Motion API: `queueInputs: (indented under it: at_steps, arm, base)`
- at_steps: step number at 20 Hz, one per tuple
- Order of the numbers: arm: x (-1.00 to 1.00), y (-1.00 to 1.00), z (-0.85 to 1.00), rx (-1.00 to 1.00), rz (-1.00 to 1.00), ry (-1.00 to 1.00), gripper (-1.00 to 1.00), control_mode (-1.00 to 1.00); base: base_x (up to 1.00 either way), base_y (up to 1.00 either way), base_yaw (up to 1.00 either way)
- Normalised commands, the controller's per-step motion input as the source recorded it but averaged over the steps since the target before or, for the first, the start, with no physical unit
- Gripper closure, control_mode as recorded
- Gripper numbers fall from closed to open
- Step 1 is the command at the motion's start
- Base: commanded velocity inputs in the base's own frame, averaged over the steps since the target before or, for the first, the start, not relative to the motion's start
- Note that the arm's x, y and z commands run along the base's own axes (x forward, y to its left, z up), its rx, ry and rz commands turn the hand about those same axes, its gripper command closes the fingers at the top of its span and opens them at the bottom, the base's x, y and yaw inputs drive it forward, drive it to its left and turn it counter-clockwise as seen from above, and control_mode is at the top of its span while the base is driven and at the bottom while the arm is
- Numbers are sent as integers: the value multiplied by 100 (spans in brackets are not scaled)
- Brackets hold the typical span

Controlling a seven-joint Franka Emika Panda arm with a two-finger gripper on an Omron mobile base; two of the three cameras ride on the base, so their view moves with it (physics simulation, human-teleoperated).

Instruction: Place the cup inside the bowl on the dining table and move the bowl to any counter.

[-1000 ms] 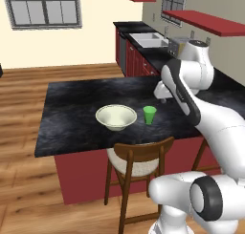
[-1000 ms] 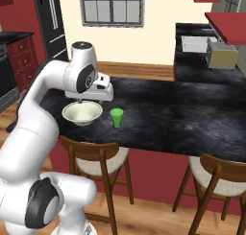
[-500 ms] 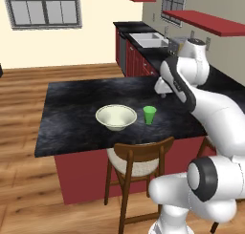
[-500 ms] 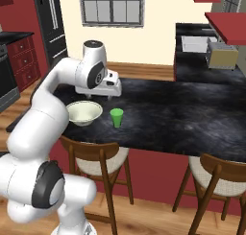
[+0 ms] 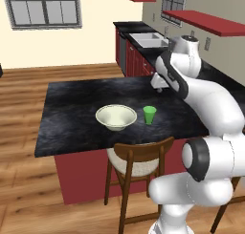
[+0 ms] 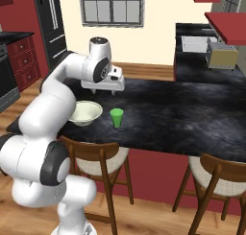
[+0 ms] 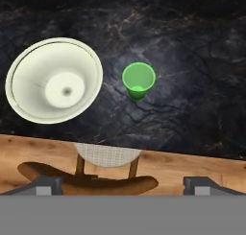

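Note:
The green cup [image 5: 150, 114] stands upright on the dining table [image 5: 72, 109], just right of the cream bowl [image 5: 116, 117]. The two are apart and the bowl is empty. My gripper [image 5: 159, 88] hangs open in the air beyond the cup, well above the tabletop and touching nothing. From the right base view the gripper [image 6: 103, 91] is above and behind the bowl [image 6: 85, 111] and the cup [image 6: 116, 117]. The hand view looks straight down: bowl [image 7: 54, 80] on the left, cup [image 7: 138, 79] in the middle, and my gripper [image 7: 124, 186] spread wide at the bottom.
A wooden chair [image 5: 139, 161] is tucked under the table's near edge below the bowl; a second chair [image 6: 216, 174] stands farther right. The counter [image 5: 143, 37] with a sink runs along the right-hand wall under red shelves [image 5: 206, 22]. A toaster [image 6: 221, 55] sits on it.
The arm's upper links have swung forward over the table while the hand has moved a little higher. The jaws have stayed open. Bowl and cup have not moved.

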Motion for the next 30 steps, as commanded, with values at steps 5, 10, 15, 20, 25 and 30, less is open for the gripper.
queueInputs:
  at_steps: [5, 10, 15, 20, 25, 30]
  arm:
    - [31, 0, -2, 0, 0, 0, -100, -100]
    - [26, -1, -9, 0, 0, 0, -100, -100]
    - [29, -5, -11, 0, 0, 0, -100, -100]
    - [35, -6, -10, 0, 0, 0, -100, -100]
    - [33, -9, -16, 0, 0, 0, -100, -100]
    - [31, -16, -25, 1, 0, 0, -100, -100]
  base:
    - [0, 0, 0]
    - [0, 0, 0]
    - [0, 0, 0]
    - [0, 0, 0]
    - [0, 0, 0]
    - [0, 0, 0]
